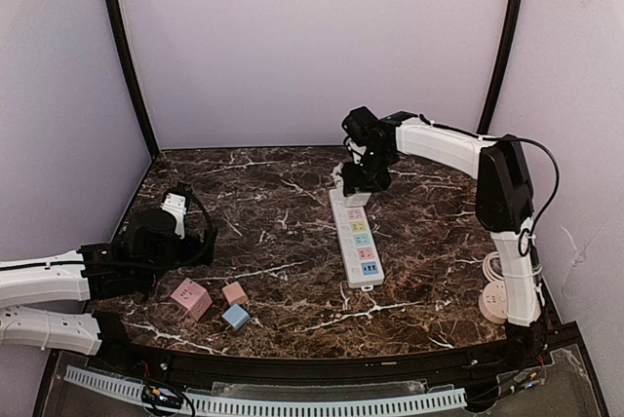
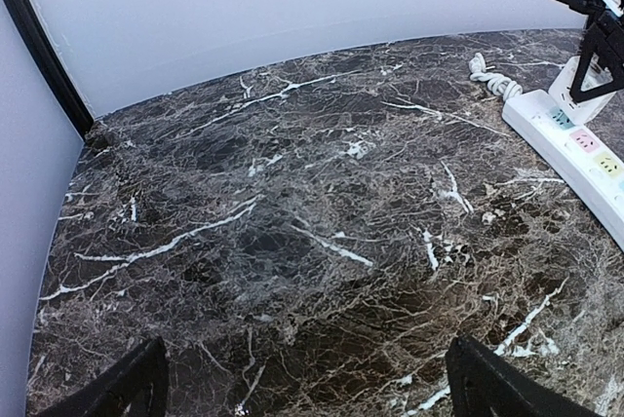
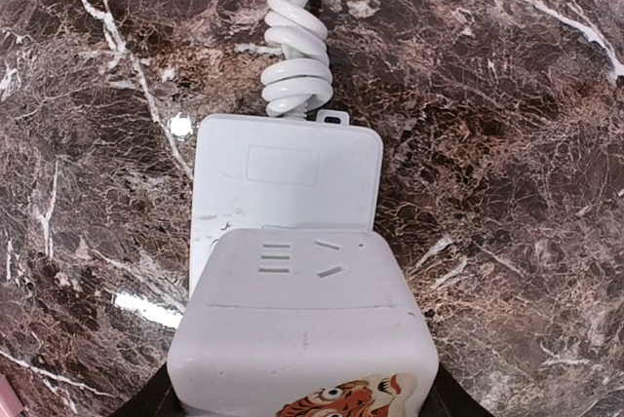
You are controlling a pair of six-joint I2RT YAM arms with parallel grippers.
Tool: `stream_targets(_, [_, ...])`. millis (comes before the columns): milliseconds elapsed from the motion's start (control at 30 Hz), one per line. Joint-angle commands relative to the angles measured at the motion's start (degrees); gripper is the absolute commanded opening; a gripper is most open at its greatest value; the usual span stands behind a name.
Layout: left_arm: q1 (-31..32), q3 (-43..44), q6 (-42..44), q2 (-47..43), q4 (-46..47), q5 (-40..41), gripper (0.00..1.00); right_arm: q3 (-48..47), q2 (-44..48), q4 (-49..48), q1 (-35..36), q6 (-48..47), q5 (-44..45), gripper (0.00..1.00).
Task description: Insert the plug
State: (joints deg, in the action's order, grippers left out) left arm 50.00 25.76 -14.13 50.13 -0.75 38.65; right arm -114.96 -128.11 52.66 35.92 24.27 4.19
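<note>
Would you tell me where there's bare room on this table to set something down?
Widest bare patch: marble between the left arm and the strip, back to the wall. Right of the strip is free too. Crowded: the near-left cubes, and the strip's far end, where the right hand holds the plug.

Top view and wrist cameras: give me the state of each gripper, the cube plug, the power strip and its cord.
power strip: lying flat, visible coloured sockets empty.
cord: coiled at the strip's far end.
cube plug: gripped, upright over the strip's far end; cannot tell if seated.
right gripper: shut on the cube plug.
left gripper: open, holding nothing.
</note>
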Motion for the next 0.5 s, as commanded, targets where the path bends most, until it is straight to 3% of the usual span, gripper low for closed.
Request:
stream_targets(0, [-0.33, -0.96, 0.07, -0.73, 0.54, 0.46, 0.99, 1.45, 1.11, 2.02, -0.29, -0.48, 0.30, 0.00])
stream_targets(467, [-0.38, -0.98, 0.07, -0.86, 0.54, 0.37, 1.00, -1.81, -3.18, 5.29, -0.69, -0.66, -0.10, 0.00])
